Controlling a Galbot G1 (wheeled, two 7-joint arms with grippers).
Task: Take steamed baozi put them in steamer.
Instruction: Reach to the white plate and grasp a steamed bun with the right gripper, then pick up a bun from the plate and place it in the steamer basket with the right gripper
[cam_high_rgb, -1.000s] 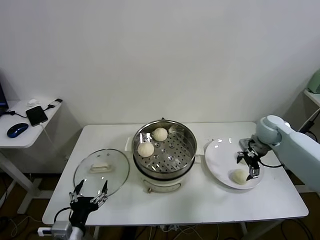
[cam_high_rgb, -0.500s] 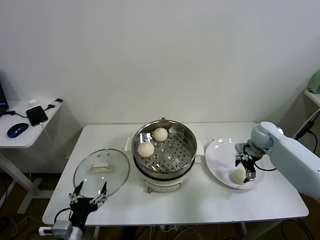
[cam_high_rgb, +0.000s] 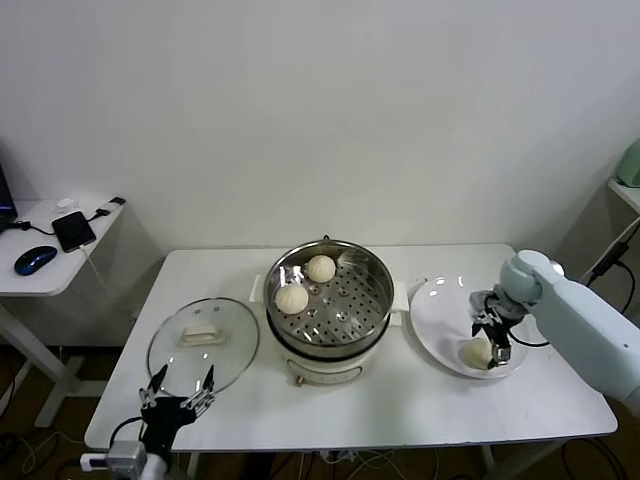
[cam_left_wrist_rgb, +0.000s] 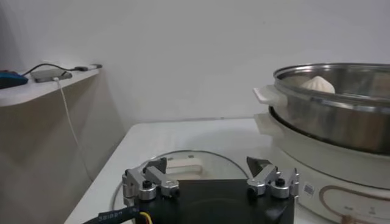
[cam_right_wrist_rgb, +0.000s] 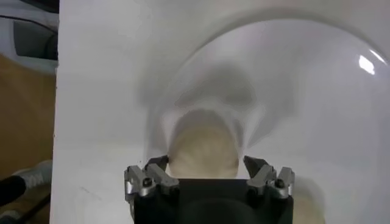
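The right claw (cam_high_rgb: 492, 339) is hanging with fingers apart directly over one of the two baozi (cam_high_rgb: 478, 351) on the white plate (cam_high_rgb: 437, 310), straddling it, far nearer than the parked left claw (cam_high_rgb: 180, 392), also spread.

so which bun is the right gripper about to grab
The bun at the near edge of the white plate, right of the steamer. The right gripper straddles it, open. Two other buns sit inside the steamer.
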